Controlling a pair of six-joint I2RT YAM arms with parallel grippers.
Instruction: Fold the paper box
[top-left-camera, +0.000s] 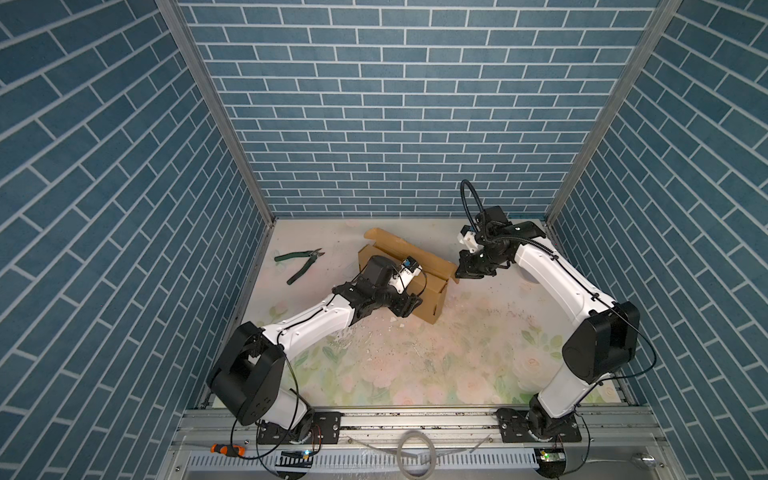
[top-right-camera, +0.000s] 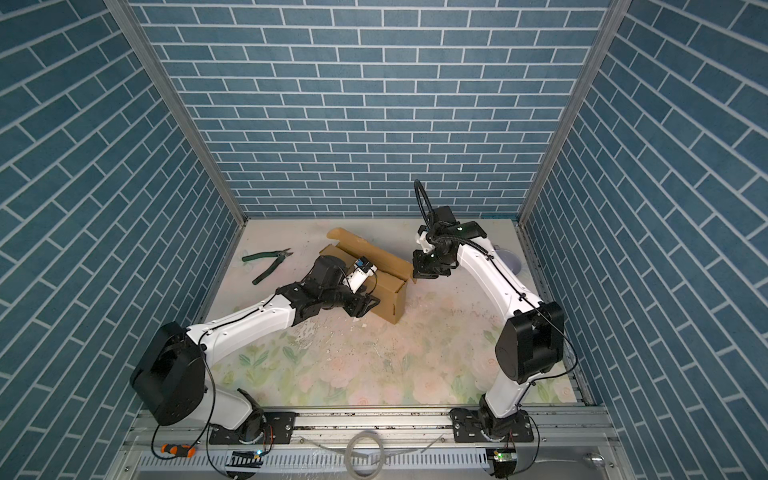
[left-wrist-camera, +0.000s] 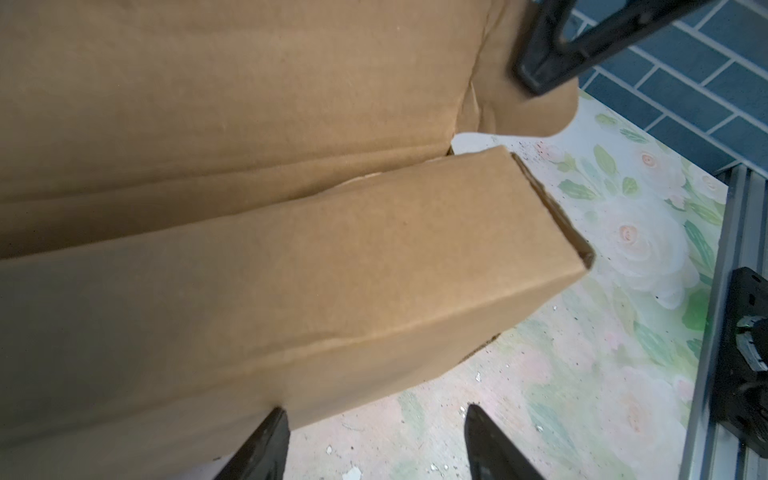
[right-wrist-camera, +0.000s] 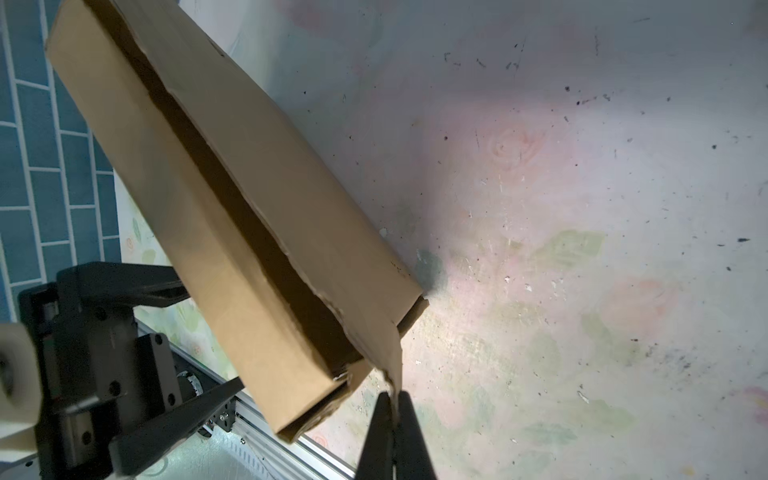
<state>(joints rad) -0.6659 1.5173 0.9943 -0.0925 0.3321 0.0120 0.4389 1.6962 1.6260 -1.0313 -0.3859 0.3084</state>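
The box (top-left-camera: 434, 299) sits toward the back middle of the table (top-left-camera: 415, 374), its walls already up and its long lid (top-left-camera: 432, 259) standing open along the far side. Your right fingers (right-wrist-camera: 392, 415) are closed on the small corner flap (right-wrist-camera: 392, 353) at the right end of that lid, pinching it near its tip. Your left fingers (left-wrist-camera: 374, 440) are spread and hold nothing: one rests at the lower edge of the front wall, the other hangs over bare table. The job now looks like bringing the lid down and tucking that end flap inside the side wall, so treat it as a two-handed move. Press the left fingers against the front wall first, because the box is light and will likely slide or turn once the right arm pulls. Bend the flap inward along its own crease before you lower the lid. The left wrist view shows the cardboard already wrinkled at the flap's root, and it may tear there if you twist it. Swing the lid around its hinge line instead of dragging it sideways, and let go only when the flap sits inside the wall. The green-handled cutters (top-left-camera: 297, 264) lie well apart to the left, out of your way.
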